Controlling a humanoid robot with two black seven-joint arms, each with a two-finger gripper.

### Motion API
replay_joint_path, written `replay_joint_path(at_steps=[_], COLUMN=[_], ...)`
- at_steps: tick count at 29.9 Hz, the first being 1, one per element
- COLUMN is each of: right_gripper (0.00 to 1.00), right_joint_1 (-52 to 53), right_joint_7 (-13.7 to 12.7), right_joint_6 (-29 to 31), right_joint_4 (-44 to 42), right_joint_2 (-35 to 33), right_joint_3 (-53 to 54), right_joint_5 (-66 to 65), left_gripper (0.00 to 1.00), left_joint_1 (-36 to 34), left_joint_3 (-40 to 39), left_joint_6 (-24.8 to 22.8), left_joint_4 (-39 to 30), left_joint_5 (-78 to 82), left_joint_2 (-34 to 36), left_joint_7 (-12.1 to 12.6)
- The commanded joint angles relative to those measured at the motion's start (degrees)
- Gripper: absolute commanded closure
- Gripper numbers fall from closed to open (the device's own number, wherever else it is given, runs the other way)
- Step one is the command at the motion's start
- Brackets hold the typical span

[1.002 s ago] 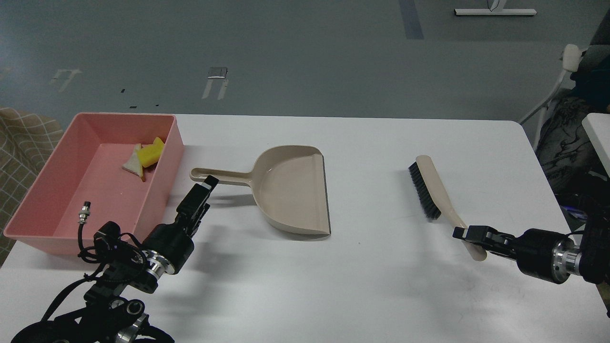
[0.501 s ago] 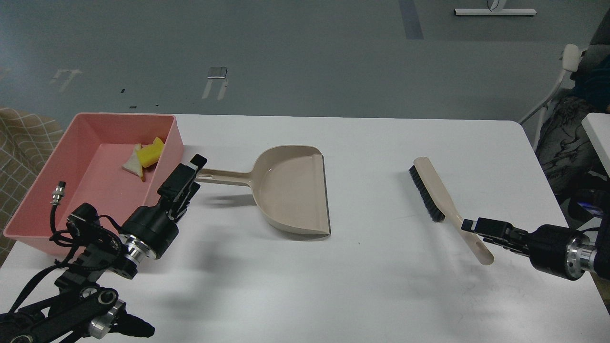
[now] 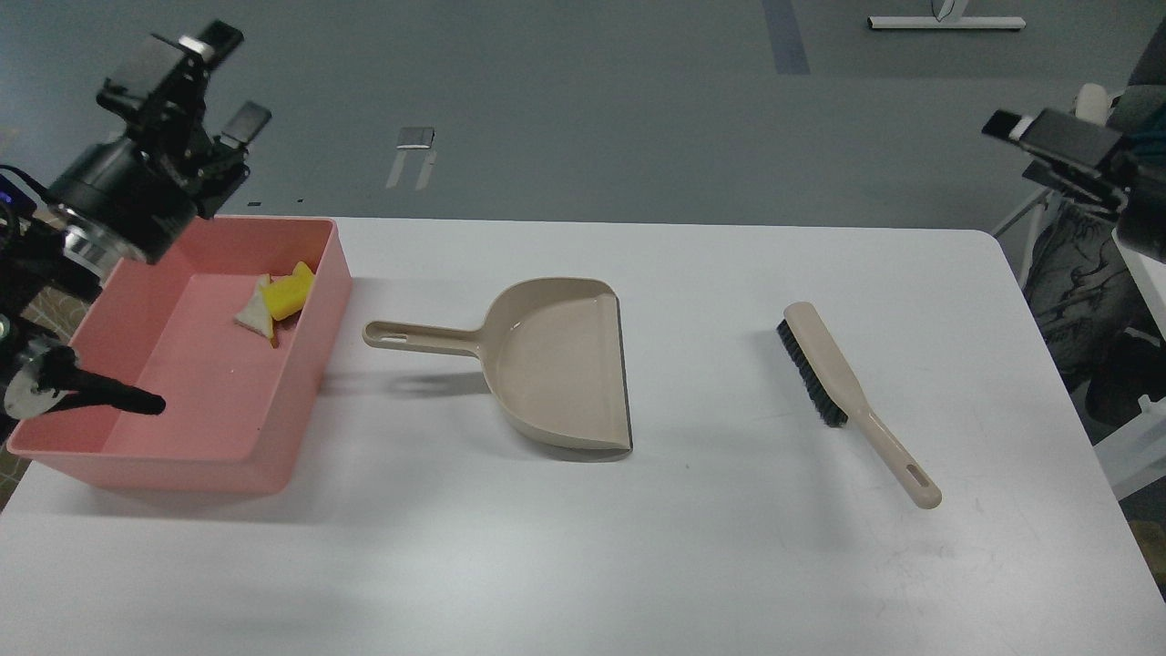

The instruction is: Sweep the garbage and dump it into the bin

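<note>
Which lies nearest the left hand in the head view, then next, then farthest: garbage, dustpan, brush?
From the left hand:
1. Garbage, inside the pink bin just below.
2. Dustpan, table centre.
3. Brush, far right side.

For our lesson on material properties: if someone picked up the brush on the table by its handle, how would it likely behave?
The brush looks like rigid moulded plastic, so it would probably stay stiff. It seems slim and likely light, though the bristle end may dip. Lying flat on the table, it looks unlikely to roll.

Garbage in the bin at table left, dustpan centre, brush right
</note>
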Motion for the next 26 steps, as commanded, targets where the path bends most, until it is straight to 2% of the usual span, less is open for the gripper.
replay_joint_path(at_steps=[1, 4, 8, 13, 18, 23, 26], right_gripper=[0.0, 0.0, 0.01, 0.01, 0.0, 0.0, 0.0], right_joint_1=[0.0, 0.3, 0.1, 0.0, -0.3, -0.5, -0.5], right_joint_7=[2.2, 5.3, 6.5, 7.8, 7.9, 7.9, 7.9], right_joint_6=[0.3, 0.3, 0.3, 0.4, 0.0, -0.9, -0.9], right_joint_4=[-11.0, -19.2, -23.9, -27.2, -27.6, -26.8, -26.2], right_joint_2=[9.1, 17.7, 27.2, 35.8, 41.7, 44.0, 44.6], right_joint_3=[9.7, 17.7, 24.7, 28.4, 28.6, 28.6, 28.6], right_joint_5=[0.0, 0.0, 0.2, 6.0, 9.8, 10.1, 10.2], left_gripper=[0.02, 0.02, 0.02, 0.02, 0.02, 0.02, 0.02], left_joint_1=[-10.3, -18.7, -22.6, -22.6, -22.5, -22.8, -22.6], left_joint_3=[0.2, 0.8, 2.9, 4.4, 4.2, 4.2, 4.2], left_joint_6=[-5.5, -10.5, -14.9, -17.8, -18.1, -17.5, -17.5], left_joint_4=[13.7, 26.1, 34.4, 35.8, 39.0, 43.8, 44.0], left_joint_5=[0.2, 0.0, -0.2, -0.5, -5.1, -7.5, -7.8], left_joint_2=[-5.6, -11.7, -17.8, -23.2, -28.9, -33.3, -34.4], left_joint_7=[-0.1, -0.1, -0.6, -0.7, -0.9, -0.9, -2.1])
